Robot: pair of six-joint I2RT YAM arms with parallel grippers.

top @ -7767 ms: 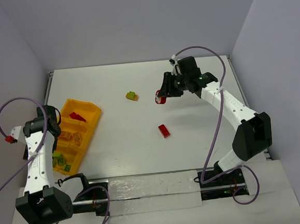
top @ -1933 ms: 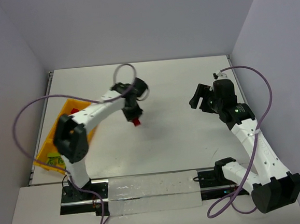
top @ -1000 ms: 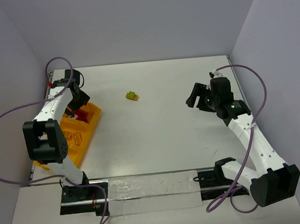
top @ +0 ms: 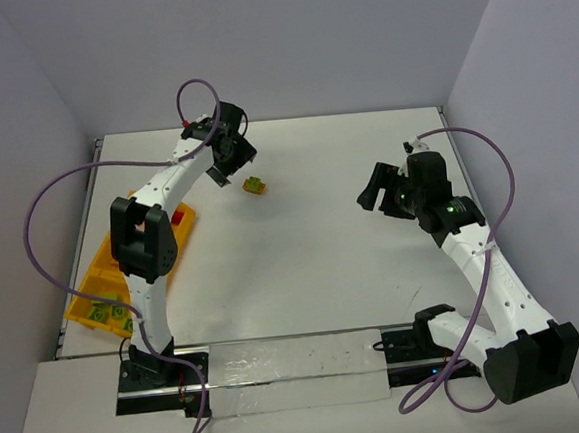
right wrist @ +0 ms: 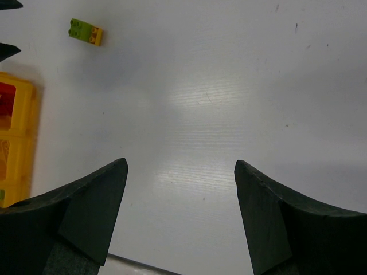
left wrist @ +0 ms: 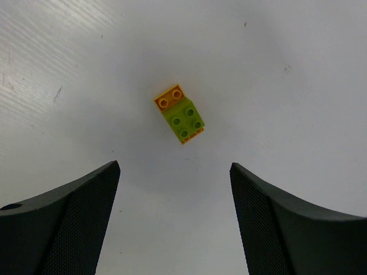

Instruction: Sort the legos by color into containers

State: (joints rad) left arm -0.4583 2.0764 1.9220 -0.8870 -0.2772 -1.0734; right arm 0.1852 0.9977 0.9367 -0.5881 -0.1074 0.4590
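Observation:
A two-colour lego clump (top: pixel 255 185), lime green on yellow, lies alone on the white table; the left wrist view shows it (left wrist: pixel 179 114) just ahead of my fingers. My left gripper (top: pixel 233 159) (left wrist: pixel 174 166) hovers beside it, open, with only bare table between the jaws. The orange-yellow tray of containers (top: pixel 96 280) sits at the left edge, holding a red lego (top: pixel 179 217) at its far end and green legos (top: pixel 106 311) at its near end. Over the right half of the table my right gripper (top: pixel 378 191) (right wrist: pixel 180 163) stands open and holds nothing.
The left arm's upper link crosses over the middle of the tray. In the right wrist view the clump (right wrist: pixel 86 31) lies far left, with the tray's rim (right wrist: pixel 31 137) below it. Grey walls close in the table on three sides.
My left arm has swung from the tray's far end to the right and now hovers by the green-yellow clump, jaws a little narrower. The right arm has moved to the right and opened its jaws.

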